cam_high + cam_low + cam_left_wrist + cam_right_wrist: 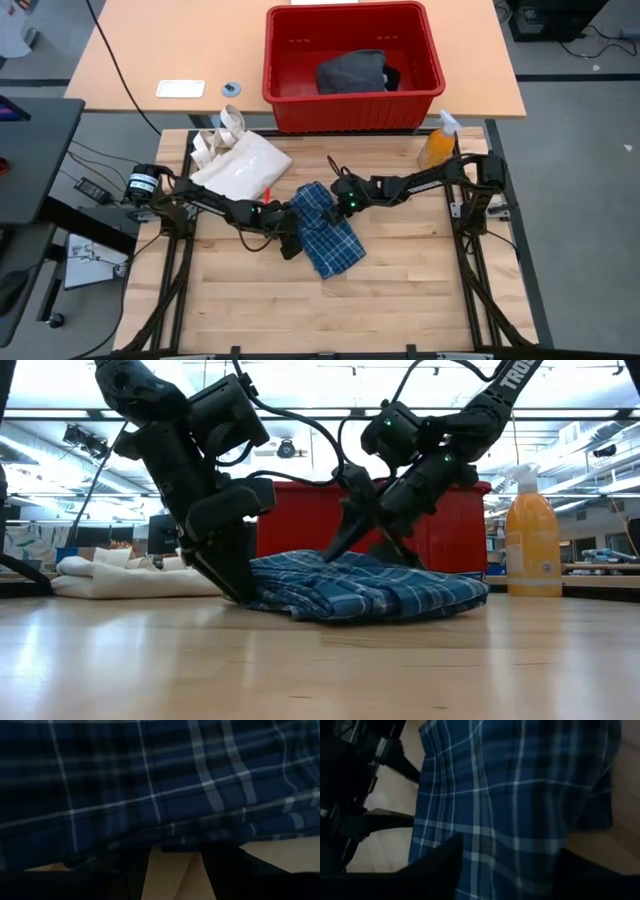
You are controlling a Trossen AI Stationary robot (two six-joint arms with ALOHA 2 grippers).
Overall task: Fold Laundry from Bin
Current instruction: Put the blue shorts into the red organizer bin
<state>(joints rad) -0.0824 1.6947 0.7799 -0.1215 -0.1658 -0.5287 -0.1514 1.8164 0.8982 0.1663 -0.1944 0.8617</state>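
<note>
The blue-and-white plaid shirt [328,238] lies bunched and partly folded on the wooden table. My left gripper [290,238] is at the shirt's left edge. It points steeply down, and its open fingers show bare wood between them [172,870]. My right gripper [334,205] comes down on the shirt's far end. It is open, and plaid cloth fills the space between its fingers [510,865]. A dark grey garment [352,72] lies in the red bin [290,95] beyond the table's far edge. My left gripper has its fingertips [131,865] at the shirt's left edge [170,842], low on the table. I cannot tell whether they touch the cloth. My right gripper sets its two spread fingers [445,865] on the shirt's far part [505,835], slanting down from the table's right and far side. The cloth lies between them on the table; how many layers, I cannot tell.
A cream-white tote bag [240,165] lies on the table at the far left, close to my left arm. An orange spray bottle [437,145] stands at the far right corner. The near half of the table [330,310] is bare wood.
</note>
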